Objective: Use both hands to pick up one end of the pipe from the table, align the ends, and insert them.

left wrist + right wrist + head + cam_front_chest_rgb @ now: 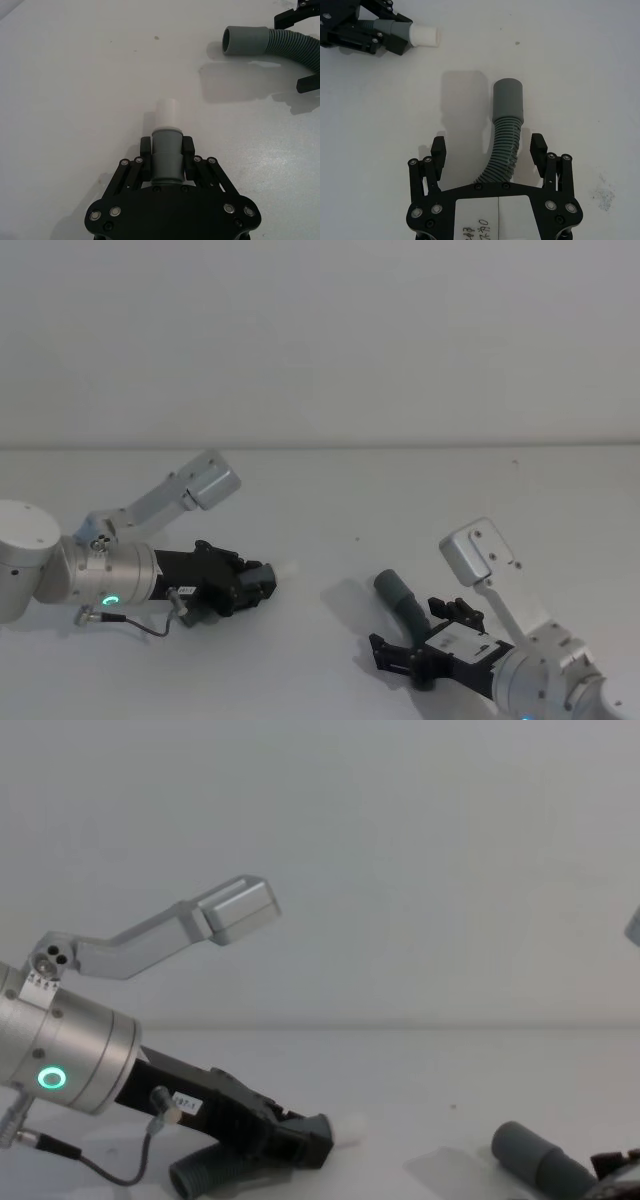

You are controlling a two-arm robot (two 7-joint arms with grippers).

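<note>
My left gripper [262, 582] [167, 146] is shut on the grey cuff with the white tip [167, 112] [290, 568], low over the white table [450, 500]. That tip points toward the plain grey cuff [393, 588] [508, 100] [530, 1150]. My right gripper [410, 632] [488, 145] stands open astride the corrugated pipe [505, 145] just behind the plain cuff. Its fingers are wide apart and clear of the hose. The pipe's middle is hidden under the arms; a stretch of the pipe [205, 1170] shows below the left gripper.
The table runs back to a plain light wall. The plain cuff casts a broad shadow [462, 97] on the table between the two ends. Small dark specks [156, 37] mark the surface.
</note>
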